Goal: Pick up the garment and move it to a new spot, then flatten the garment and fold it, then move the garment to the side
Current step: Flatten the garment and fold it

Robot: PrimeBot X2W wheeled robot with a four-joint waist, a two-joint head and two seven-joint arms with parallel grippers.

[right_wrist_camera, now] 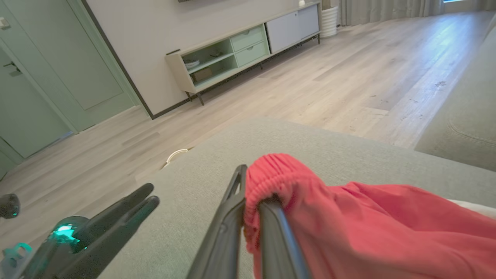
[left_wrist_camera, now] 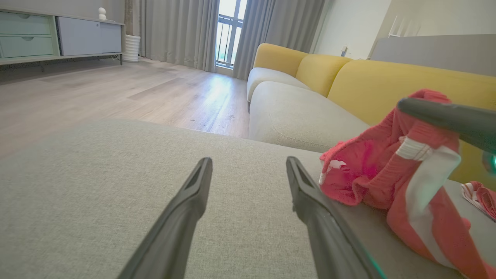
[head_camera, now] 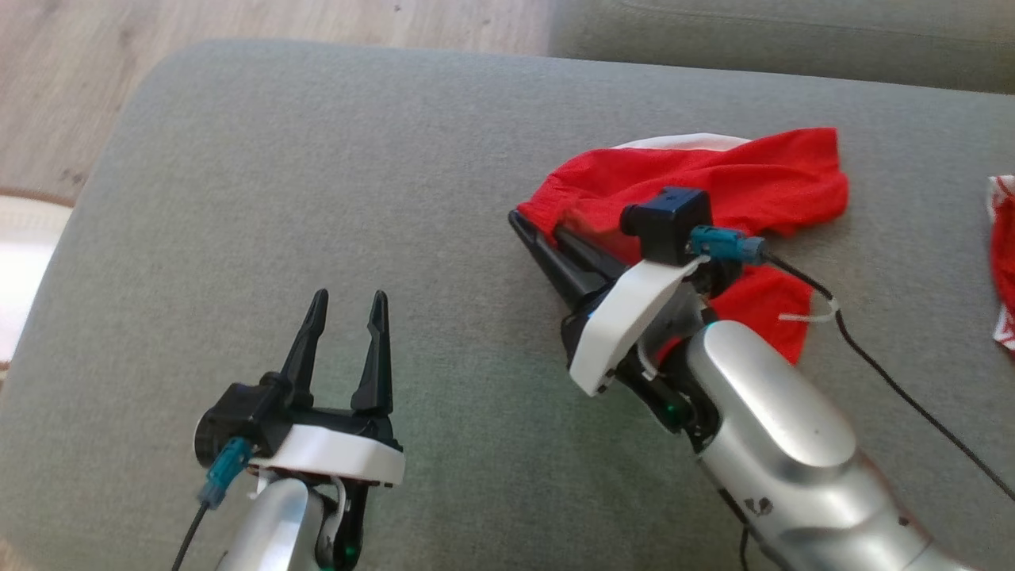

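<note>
Lower left, the left gripper (head_camera: pixel 349 298) hovers wide and empty above the grey cushion (head_camera: pixel 317 174); centre right, the right gripper (head_camera: pixel 519 220) clamps the red garment (head_camera: pixel 737 178) by its hem, apparently to carry it.

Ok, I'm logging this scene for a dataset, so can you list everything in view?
red fabric garment with a white stripe: one, red, right part of the cushion
second red-and-white cloth: one, red and white, cushion's far right edge
grey fabric seat cushion: one, grey, under both cloths
yellow sofa backrests: several, yellow, behind the grey seats
wooden floor: one, pale brown, around the sofa
low sideboard: one, pale green and white, against the wall
curtains: several, grey, beside the window
left gripper: one, dark, open, over bare cushion
right gripper: one, dark, shut on the garment's elastic edge
</note>
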